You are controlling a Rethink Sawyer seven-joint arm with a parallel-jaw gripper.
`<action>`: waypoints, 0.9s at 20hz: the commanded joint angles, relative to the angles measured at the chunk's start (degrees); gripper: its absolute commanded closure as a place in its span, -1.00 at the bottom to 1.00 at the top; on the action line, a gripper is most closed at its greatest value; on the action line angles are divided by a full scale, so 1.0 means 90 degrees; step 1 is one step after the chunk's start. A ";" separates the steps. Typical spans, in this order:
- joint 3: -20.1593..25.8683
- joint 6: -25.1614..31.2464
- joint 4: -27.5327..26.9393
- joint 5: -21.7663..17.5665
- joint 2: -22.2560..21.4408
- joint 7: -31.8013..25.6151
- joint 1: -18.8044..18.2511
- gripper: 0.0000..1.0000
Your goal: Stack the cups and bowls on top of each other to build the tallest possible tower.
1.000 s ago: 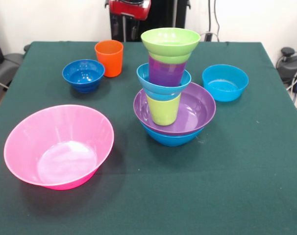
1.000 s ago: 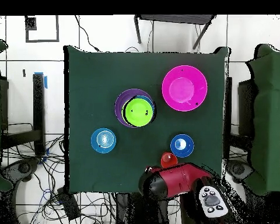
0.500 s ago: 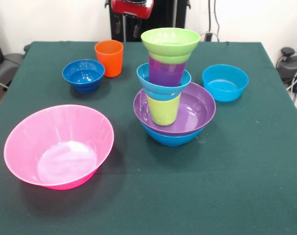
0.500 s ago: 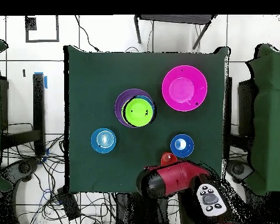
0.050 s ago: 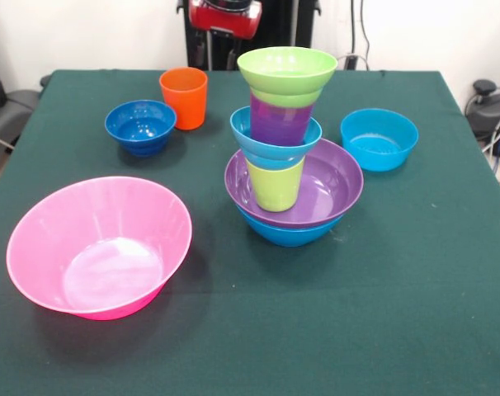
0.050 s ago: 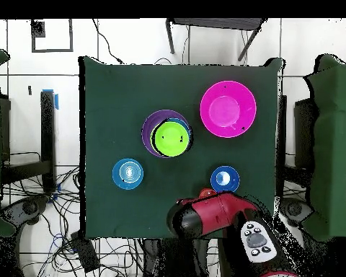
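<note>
The tower (image 5: pixel 287 144) stands mid-table (image 5: pixel 398 313): blue bowl, purple bowl, green cup, turquoise bowl, purple cup, green bowl on top. The arm (image 6: pixel 215 216) sits at the table edge over the orange cup (image 5: pixel 184 97); the claw is open. Judged step: fetch that cup. Descend vertically, grip its rim squarely, lift clear of the nearby dark blue bowl (image 5: pixel 140 125).
</note>
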 commanded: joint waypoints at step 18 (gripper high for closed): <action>0.0458 0.0022 -0.0972 -0.0471 0.0278 -0.0637 0.0092 -1.00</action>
